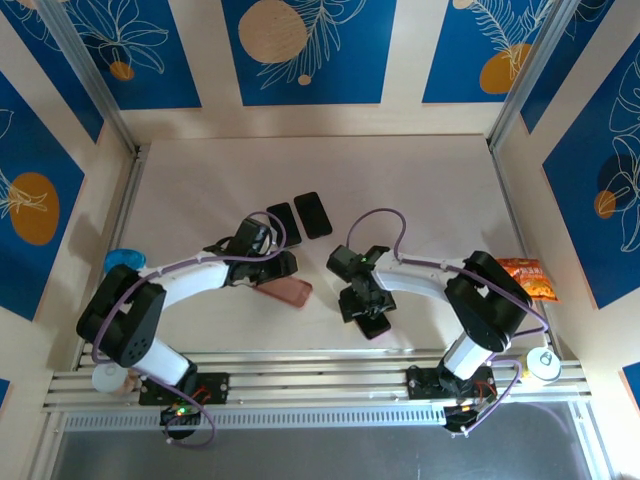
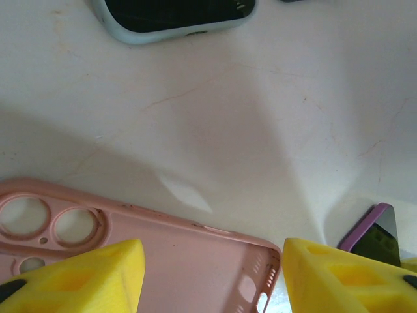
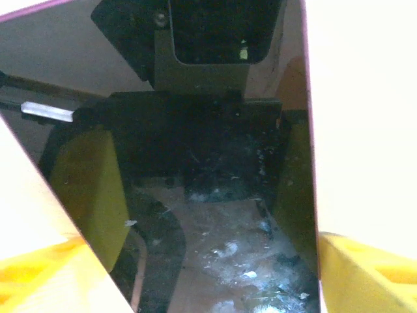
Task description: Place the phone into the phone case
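As seen from the top external camera, the left gripper (image 1: 275, 268) sits low over the far side of the pink phone case (image 1: 290, 292), which lies on the table (image 1: 420, 200) left of centre. The right gripper (image 1: 365, 305) is down over the phone (image 1: 377, 326), a dark handset with a purple rim, well apart from the case. Two further dark handsets (image 1: 285, 222) (image 1: 312, 214) lie side by side farther back.

From the left wrist camera, the left gripper's yellow fingers (image 2: 98, 270) stand about half spread. One is over the case's hollow interior (camera cut-outs to the left), the other just beyond its port end. Nothing is clamped between them. The phone's purple corner (image 2: 374, 235) shows at the right edge, and a blue-rimmed handset (image 2: 176, 23) lies at the top.

From the right wrist camera, the phone's glossy screen (image 3: 215, 195) runs between the yellow fingers (image 3: 365, 274), one on each long side and close against its edges. Whether they actually press on it cannot be told.
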